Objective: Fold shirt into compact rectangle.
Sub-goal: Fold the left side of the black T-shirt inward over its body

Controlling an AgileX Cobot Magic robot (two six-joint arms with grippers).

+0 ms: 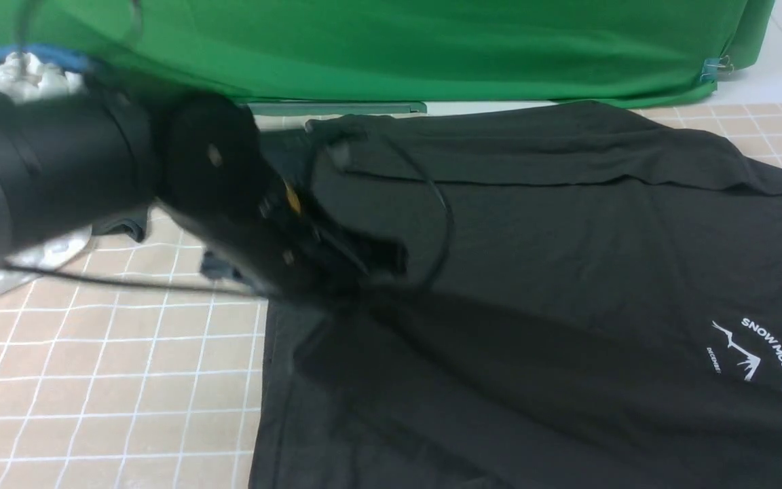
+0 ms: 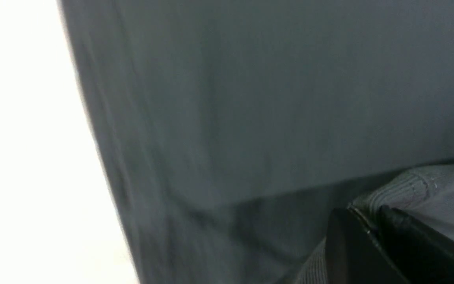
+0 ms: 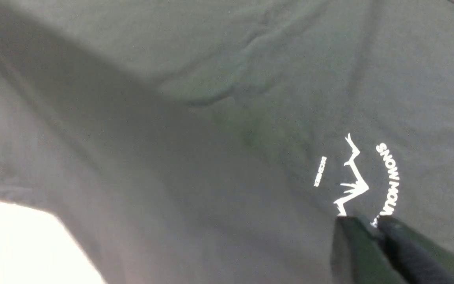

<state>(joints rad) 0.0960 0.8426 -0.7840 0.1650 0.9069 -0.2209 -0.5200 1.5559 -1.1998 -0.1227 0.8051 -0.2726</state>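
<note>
The shirt (image 1: 567, 272) lies spread flat just in front of the green cloth (image 1: 398, 47). The left gripper (image 2: 371, 223) is pinched together on a stitched edge of the shirt. The right gripper (image 3: 373, 225) is closing above its fabric at the white print (image 3: 353, 181).

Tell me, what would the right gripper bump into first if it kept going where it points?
The shirt: the right gripper, tips nearly shut, is above its cloth, beside the white mountain print.

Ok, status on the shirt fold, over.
Left gripper jaws shut on shirt, ribbed edge. Right gripper jaws closing above it at white print. Shirt spread out, not yet compact. White garment far left, not on it.
</note>
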